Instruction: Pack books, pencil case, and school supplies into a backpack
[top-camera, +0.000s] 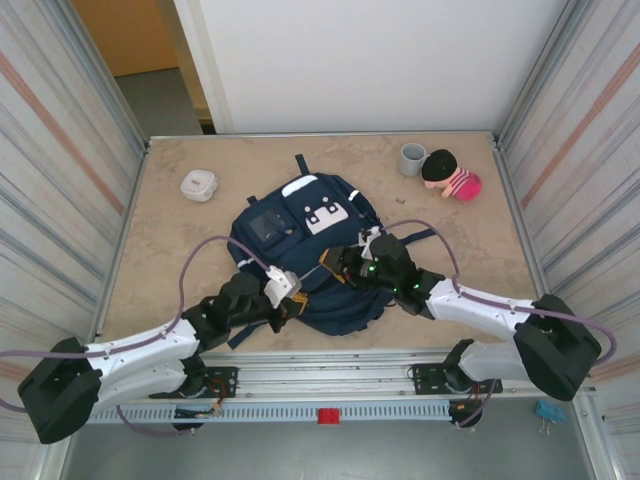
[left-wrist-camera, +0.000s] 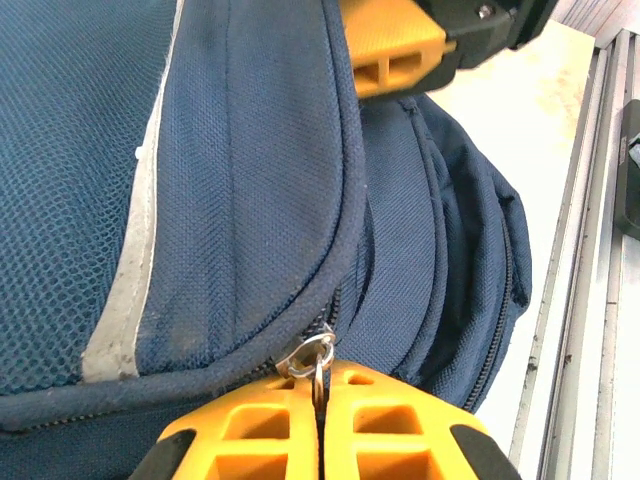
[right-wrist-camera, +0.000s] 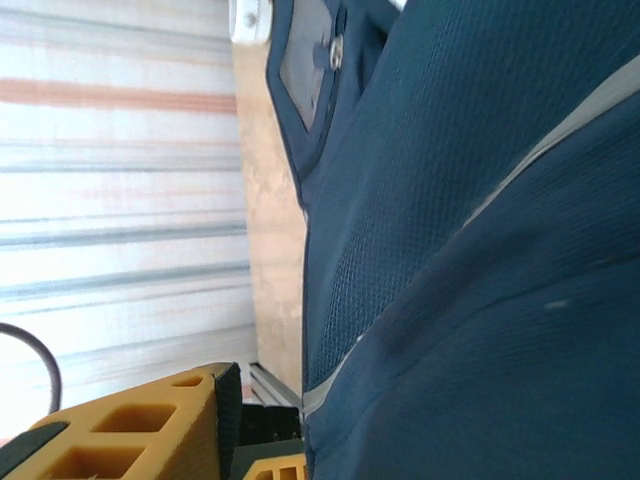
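The navy backpack lies flat in the middle of the table, front pocket with white patches facing up. My left gripper sits at its near edge. In the left wrist view its orange fingers are pressed together on the metal zipper pull of the backpack. My right gripper rests on top of the bag, just beyond the left one. One orange finger stands well off to the left of the blue fabric, and the other is partly visible beside it. The books, pencil case and school supplies are out of view.
A rounded white box sits at the back left. A grey cup and a pink plush doll stand at the back right. Corrugated walls close both sides, and a metal rail runs along the near edge.
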